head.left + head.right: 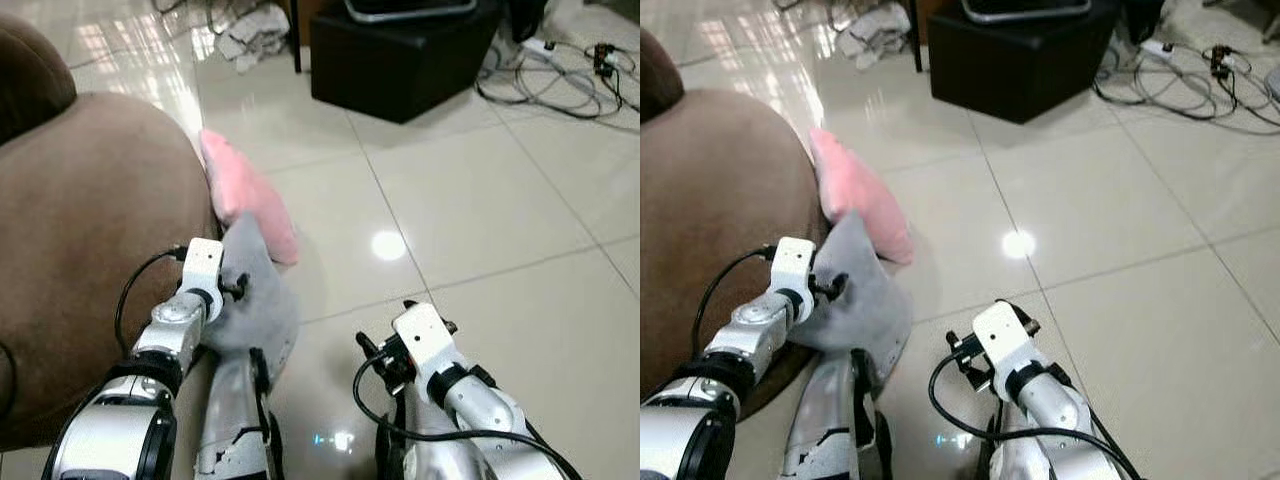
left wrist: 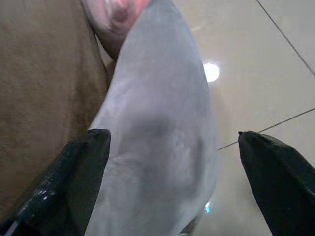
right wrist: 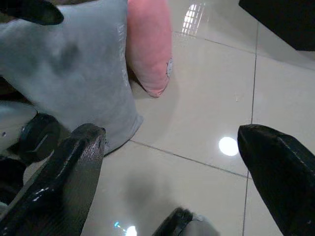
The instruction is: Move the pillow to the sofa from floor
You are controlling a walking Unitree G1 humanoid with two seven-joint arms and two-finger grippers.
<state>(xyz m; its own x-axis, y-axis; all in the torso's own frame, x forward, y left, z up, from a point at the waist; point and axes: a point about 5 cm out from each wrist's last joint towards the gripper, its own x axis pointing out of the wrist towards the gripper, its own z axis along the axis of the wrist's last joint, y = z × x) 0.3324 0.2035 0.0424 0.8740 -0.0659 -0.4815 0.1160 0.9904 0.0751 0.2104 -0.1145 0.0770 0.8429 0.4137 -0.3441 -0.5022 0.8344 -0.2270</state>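
Grey pillow (image 1: 255, 300): upright on the tiled floor (image 1: 480, 220), leaning against the brown sofa (image 1: 90, 230).
Pink pillow (image 1: 245, 195): just behind it.
Left gripper (image 2: 172, 162): fingers apart, straddling the grey pillow.
Right gripper (image 3: 172, 172): fingers apart, above the floor.

No text, label, brand, number or sign can be read in any of the views.
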